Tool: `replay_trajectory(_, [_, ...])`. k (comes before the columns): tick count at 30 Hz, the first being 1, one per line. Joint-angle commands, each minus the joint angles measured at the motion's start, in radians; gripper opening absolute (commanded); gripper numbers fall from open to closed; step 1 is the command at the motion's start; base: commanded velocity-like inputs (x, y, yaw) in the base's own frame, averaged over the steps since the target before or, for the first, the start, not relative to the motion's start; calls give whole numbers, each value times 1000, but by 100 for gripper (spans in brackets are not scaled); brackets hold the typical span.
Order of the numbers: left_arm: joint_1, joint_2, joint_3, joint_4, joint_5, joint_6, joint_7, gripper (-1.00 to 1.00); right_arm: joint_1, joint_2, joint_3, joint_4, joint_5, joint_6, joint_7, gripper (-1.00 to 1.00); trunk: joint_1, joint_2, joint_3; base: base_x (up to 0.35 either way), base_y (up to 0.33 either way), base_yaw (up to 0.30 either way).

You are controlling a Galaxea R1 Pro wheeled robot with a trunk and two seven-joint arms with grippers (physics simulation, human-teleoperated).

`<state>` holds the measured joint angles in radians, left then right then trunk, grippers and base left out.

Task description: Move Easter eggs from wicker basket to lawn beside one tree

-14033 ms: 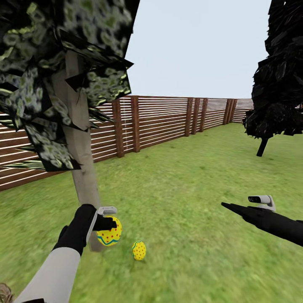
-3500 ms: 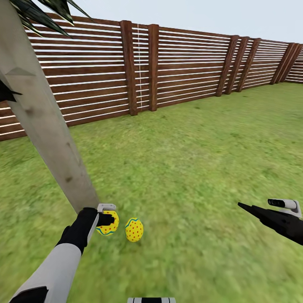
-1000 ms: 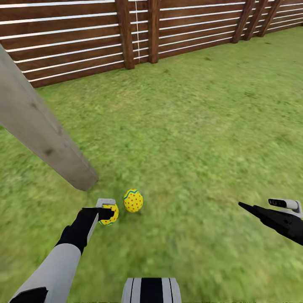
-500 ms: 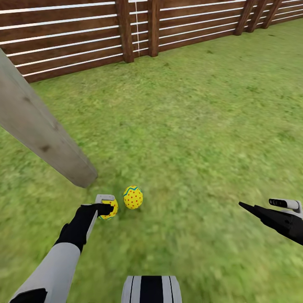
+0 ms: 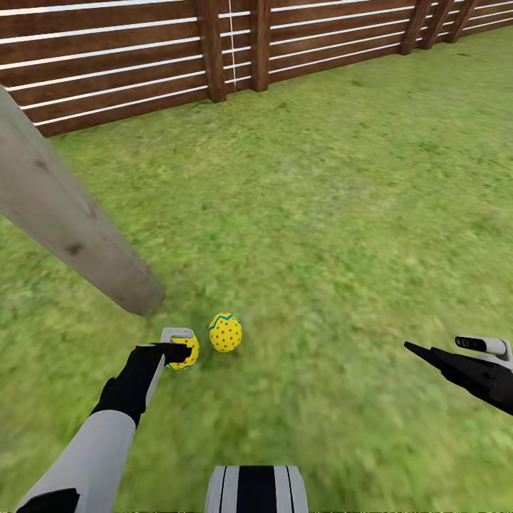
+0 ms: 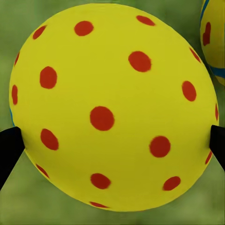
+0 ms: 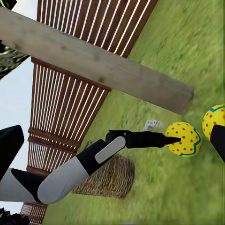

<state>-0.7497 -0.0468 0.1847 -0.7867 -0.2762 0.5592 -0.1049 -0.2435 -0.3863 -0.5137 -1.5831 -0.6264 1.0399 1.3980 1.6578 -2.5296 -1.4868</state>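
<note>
The left gripper (image 5: 178, 349) holds an egg (image 5: 187, 351) low over the lawn (image 5: 342, 214), just near of the trunk (image 5: 71, 228) base. In the left wrist view this egg (image 6: 112, 108) is yellow with red dots and sits squarely between the jaws, a black fingertip (image 6: 9, 152) pressing on each side of it. In the right wrist view the same egg (image 7: 183, 139) hangs at the end of the left arm's fingers, with a blue band along one edge; whether it touches the grass cannot be told.

A second egg (image 5: 225, 332), red-dotted with a blue zigzag near its top, stands on the grass just right of the held one, close but apart from it, and near the foot of the trunk. It shows at the edge of both wrist views too (image 6: 213, 40) (image 7: 213, 121).

The right gripper (image 5: 427, 353) hovers well to the right over bare grass, away from both eggs; its jaws hold nothing, and how wide they stand cannot be told.

In the right wrist view the basket (image 7: 108, 178) stands on the grass behind the left arm. The fence (image 5: 142, 64) runs along the far side.
</note>
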Motion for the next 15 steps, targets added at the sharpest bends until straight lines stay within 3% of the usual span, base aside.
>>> replay_trajectory(1, [0,-2,6,-2,-11,4,-10,-100,0,0,0,0,-2,7,1,100,0,0,-1,0,0,0])
replay_trajectory(15, [0,-1,6,-2,-11,4,-10,-100,0,0,0,0,-2,7,1,100,2,-1,-20,0,0,0])
